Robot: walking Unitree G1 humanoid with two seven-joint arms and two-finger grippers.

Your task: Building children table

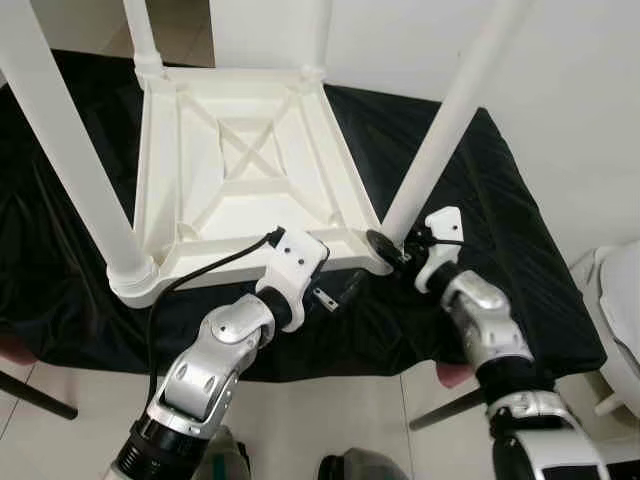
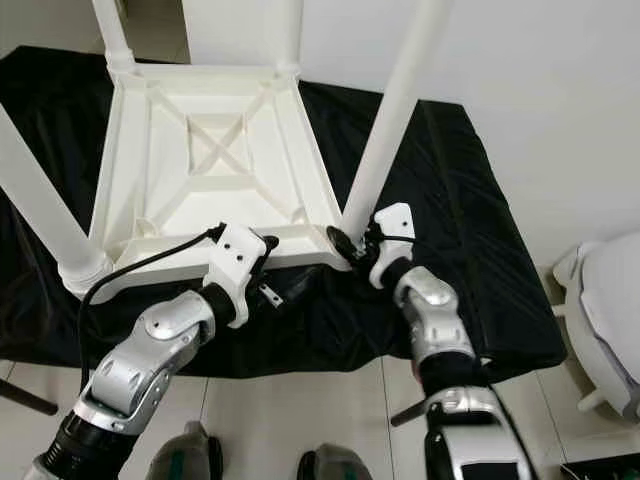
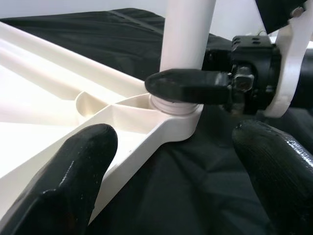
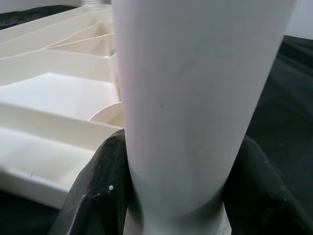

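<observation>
The right gripper [image 1: 385, 247] is pinching the foot of the white leg [image 1: 445, 130], which is standing straight up from the table's corner; the left gripper [image 1: 335, 296] is waiting just beside it, fingers spread.

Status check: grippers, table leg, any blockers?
Right gripper shut on near-right leg at its base. Left gripper open by table frame corner. All four legs upright. No visible blockers.

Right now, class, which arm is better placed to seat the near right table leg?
Right: its end effector already clasps the table leg at its socket; the left end effector waits open beside the corner.
</observation>
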